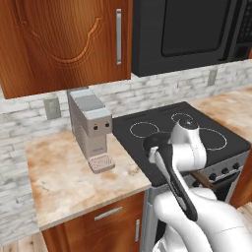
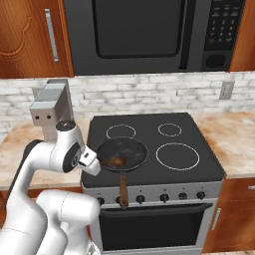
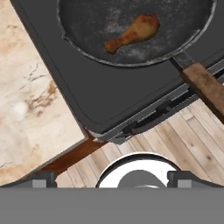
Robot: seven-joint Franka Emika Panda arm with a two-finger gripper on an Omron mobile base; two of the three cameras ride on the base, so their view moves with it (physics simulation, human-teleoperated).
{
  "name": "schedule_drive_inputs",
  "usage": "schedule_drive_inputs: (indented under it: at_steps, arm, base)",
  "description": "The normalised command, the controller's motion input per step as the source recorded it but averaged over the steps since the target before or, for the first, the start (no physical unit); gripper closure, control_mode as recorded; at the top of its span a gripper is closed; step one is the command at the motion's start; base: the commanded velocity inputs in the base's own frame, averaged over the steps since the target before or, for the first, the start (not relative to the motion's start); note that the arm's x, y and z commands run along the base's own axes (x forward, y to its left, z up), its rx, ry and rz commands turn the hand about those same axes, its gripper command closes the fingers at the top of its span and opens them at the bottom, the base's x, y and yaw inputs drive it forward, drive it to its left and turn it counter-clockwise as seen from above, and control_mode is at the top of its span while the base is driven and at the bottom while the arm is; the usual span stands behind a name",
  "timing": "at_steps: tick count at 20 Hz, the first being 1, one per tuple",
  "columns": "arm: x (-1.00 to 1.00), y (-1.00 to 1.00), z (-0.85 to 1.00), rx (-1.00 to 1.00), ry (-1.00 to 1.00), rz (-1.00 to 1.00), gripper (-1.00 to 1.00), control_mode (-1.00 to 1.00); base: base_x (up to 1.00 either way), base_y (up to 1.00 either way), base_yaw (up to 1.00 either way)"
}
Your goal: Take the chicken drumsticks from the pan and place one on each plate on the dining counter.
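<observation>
Left base view: you see the stove [image 1: 147, 147] beside the coffee machine [image 1: 91, 129]; the arm covers the pan.
Right base view: the pan [image 2: 122, 154] sits on the stove's front left burner, handle toward you.
Hand view: one chicken drumstick [image 3: 131, 33] lies in the pan; the gripper [image 3: 112, 178] hangs released, before the stove's front edge, holding nothing.

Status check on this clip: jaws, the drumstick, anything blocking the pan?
Gripper jaws open, empty, short of the pan. One drumstick lying in it. Nothing in the way.
</observation>
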Motion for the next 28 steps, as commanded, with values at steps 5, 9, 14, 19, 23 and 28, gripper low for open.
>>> schedule_drive_inputs:
  at_steps: [5, 9, 14, 19, 23, 28]
  arm:
    - [0.49, -0.32, 0.35, 0.1, 0.0, -0.02, -1.0, -1.0]
    - [0.52, -0.29, 0.31, 0.0, 0.0, -0.09, -1.0, -1.0]
    - [0.43, -0.26, 0.2, 0.0, 0.06, -0.12, -1.0, -1.0]
    - [0.1, -0.28, -0.02, 0.0, 0.17, -0.11, -1.0, -1.0]
    - [0.05, -0.11, -0.24, 0.03, 0.19, -0.16, -1.0, -1.0]
    - [0.22, 0.0, -0.36, 0.07, 0.02, -0.18, -1.0, -1.0]
  base:
    - [0.0, 0.0, 0.0]
    - [0.0, 0.0, 0.0]
    - [0.0, 0.0, 0.0]
    - [0.0, 0.0, 0.0]
    - [0.0, 0.0, 0.0]
    - [0.0, 0.0, 0.0]
